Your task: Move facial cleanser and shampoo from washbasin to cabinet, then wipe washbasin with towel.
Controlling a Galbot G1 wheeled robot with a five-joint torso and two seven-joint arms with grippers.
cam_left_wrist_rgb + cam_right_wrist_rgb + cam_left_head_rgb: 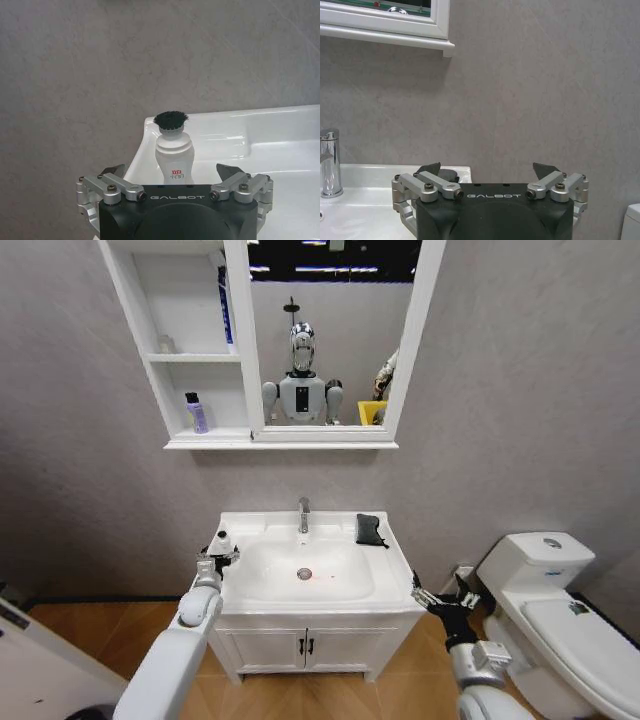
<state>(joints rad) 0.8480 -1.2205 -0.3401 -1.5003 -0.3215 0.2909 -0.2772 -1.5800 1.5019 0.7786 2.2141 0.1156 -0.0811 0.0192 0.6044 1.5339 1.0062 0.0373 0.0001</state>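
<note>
My left gripper, jaws wide, flanks the smooth white plastic bottle with bristly black cap on the glossy white ceramic washbasin; right gripper likewise wide.

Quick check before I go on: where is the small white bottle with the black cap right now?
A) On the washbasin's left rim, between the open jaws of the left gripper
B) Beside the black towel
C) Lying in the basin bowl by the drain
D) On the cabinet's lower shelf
A: the white bottle stands upright on the washbasin rim, with the left gripper open around it.
</note>
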